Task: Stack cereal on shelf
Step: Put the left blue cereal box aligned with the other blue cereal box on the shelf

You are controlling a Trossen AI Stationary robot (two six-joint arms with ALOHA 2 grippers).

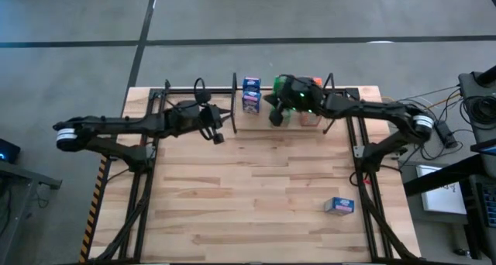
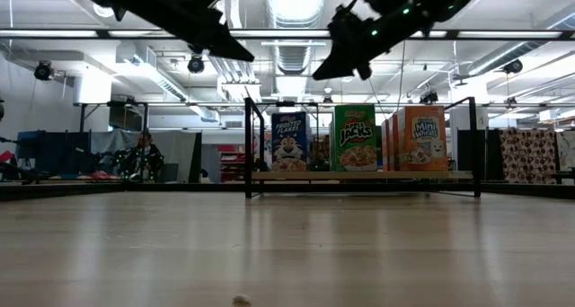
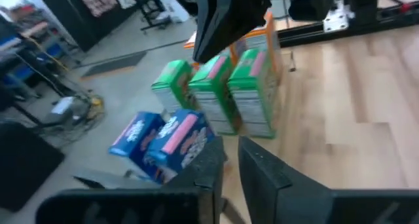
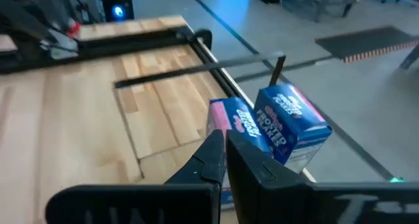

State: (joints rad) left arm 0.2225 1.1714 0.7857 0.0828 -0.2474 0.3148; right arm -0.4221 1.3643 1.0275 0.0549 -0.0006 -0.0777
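Both grippers empty, jaws nearly together: left gripper (image 1: 218, 136) beside shelf, right gripper (image 1: 276, 118) above it. One small blue cardboard cereal box (image 1: 339, 206) lies off the light-wood black-framed shelf (image 2: 359, 175); best fetched by the right arm, jaws opened wide first.

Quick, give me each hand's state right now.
Left hand: nearly closed, holding nothing.
Right hand: shut, holding nothing, above the small green printed cereal boxes.

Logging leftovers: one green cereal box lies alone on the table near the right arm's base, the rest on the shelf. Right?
Not quite. The lone box is blue, not green, as the high view shows. It does lie apart from the shelf, on the right arm's side.
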